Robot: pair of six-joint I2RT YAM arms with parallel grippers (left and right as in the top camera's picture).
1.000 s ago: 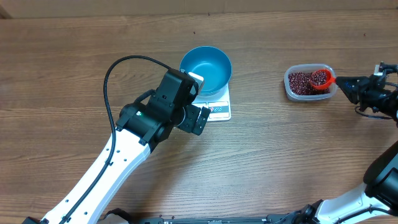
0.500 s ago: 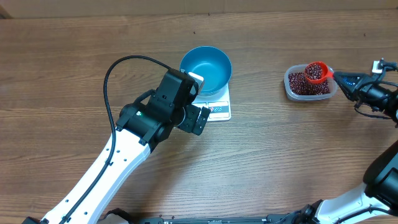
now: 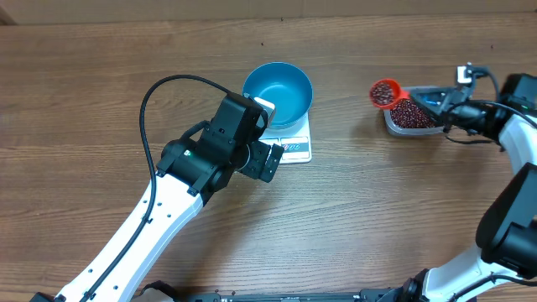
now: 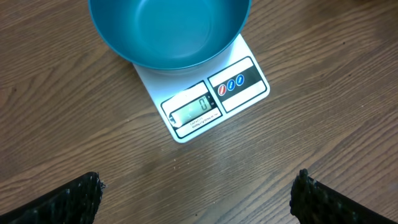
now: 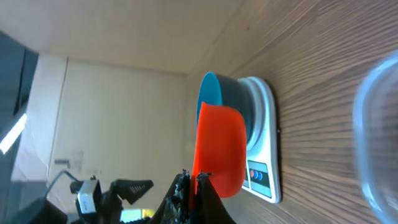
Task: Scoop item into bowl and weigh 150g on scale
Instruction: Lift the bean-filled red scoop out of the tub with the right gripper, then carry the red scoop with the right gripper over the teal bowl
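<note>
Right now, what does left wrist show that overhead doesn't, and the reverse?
Left wrist only: the scale display, readable and showing zero, with the left gripper jaws wide open and nothing between them.
Overhead only: the right gripper shut on a red scoop full of beans, just off the tub on the bowl side, not yet at the bowl.
Both: the empty blue bowl sitting on the scale.

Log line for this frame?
right fingers: shut on scoop; scoop: beans, near tub; left fingers: open; bowl: empty, on scale
</note>
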